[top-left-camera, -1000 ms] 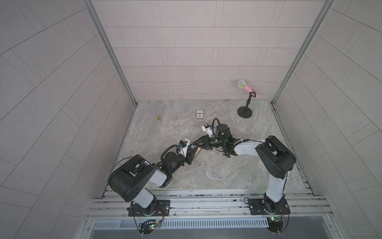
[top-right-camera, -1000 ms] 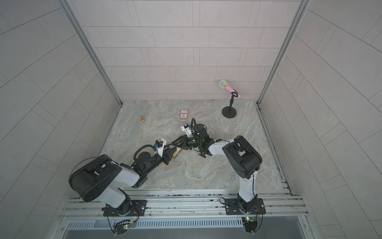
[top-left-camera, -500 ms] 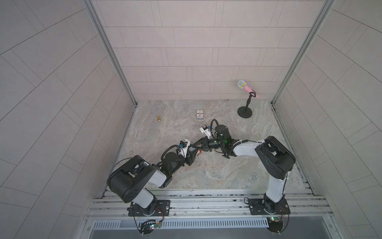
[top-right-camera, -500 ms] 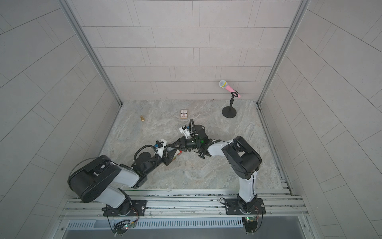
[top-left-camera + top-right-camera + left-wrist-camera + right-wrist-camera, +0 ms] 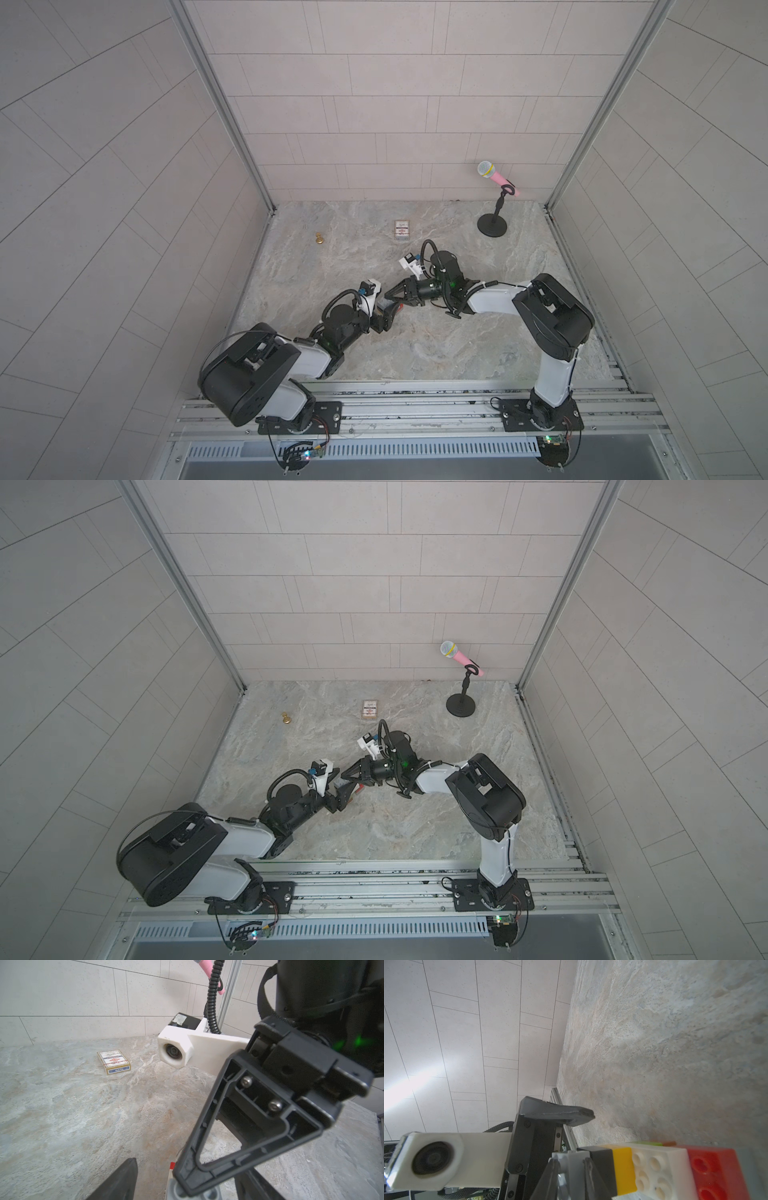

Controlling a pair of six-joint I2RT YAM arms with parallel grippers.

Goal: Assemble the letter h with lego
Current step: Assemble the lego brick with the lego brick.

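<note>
Pinching the h (image 5: 654, 1167) by a grey brick (image 5: 569, 1155) low over mid-bench (image 5: 654, 1043), the right gripper (image 5: 570, 1162) must hold steady; the left gripper (image 5: 386, 316), jaws spread wide, should back straight off without nudging it.

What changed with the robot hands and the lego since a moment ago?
The left pincer opened wide, letting go of the letter h. The right pincer now grips its grey brick. The card box, brass piece and microphone stayed put.
</note>
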